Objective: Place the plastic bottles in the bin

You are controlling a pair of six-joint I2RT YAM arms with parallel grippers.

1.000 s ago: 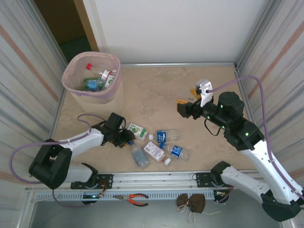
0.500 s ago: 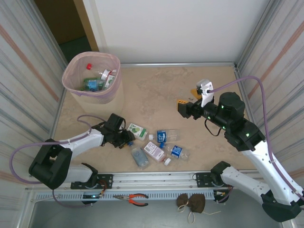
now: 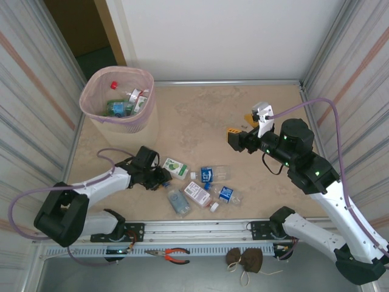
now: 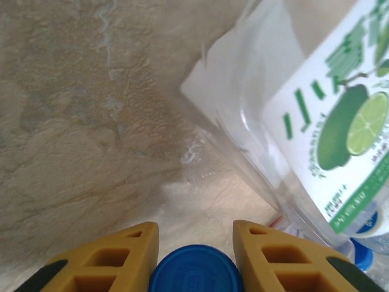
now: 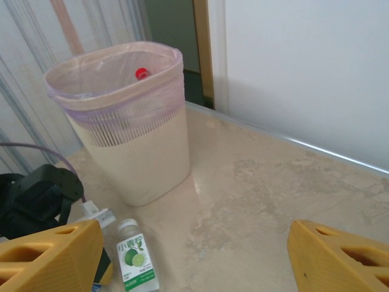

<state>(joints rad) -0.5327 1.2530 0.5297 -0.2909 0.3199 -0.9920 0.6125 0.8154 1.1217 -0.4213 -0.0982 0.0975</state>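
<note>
1. Several bottles lying flat on the table, bunched close to the middle of its near edge.
2. Among them: lime-label bottle furthest left, blue-label bottle a little to its right, pink-label bottle and grey bottle closer to the near edge.
3. Left gripper down low at the left end of the bunch, just beside the lime-label bottle.
4. Yellow fingers squeezed together on a blue cap, one finger on each side of it. Rest of that bottle hidden in the left wrist view.
5. Big clear side of the lime-label bottle close in front of those fingers, off to the right.
6. Bin standing up in the far left corner of the table, with a pink bag folded over its rim.
7. Inside the bin: more bottles, one with a red cap, one green.
8. Right gripper up in the air over the right half of the table, well apart from the bunch.
9. Its two fingers spread wide apart, nothing between them.
10. Turned toward the bin and the lime-label bottle, as seen from the right wrist.
</note>
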